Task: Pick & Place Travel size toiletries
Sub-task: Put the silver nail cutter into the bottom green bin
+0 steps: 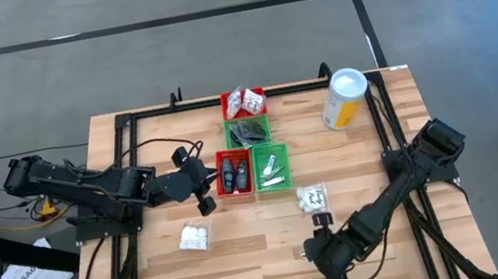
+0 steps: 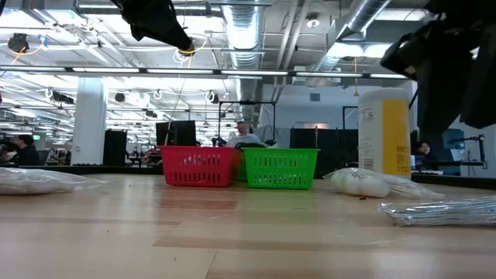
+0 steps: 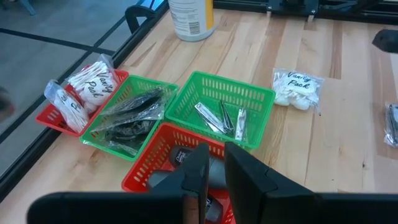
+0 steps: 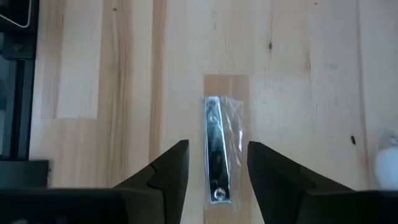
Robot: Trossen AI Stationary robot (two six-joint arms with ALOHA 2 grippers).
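Nail clipper (image 4: pixel 214 149) in clear wrap lies on bare table (image 4: pixel 298 74), btwn right gripper's (image 4: pixel 217 171) part-open fingers, untouched. Green tray (image 3: pixel 252 99): metal clippers; red tray (image 3: pixel 149 165): dark bottles, left gripper (image 3: pixel 214 171) above w/ narrow empty jaws

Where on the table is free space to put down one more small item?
Bare wood lies between the yellow canister and the green tray, and along the front edge between the left white packet and the right end effector. The tray cluster is crowded; the left end effector hangs beside it.
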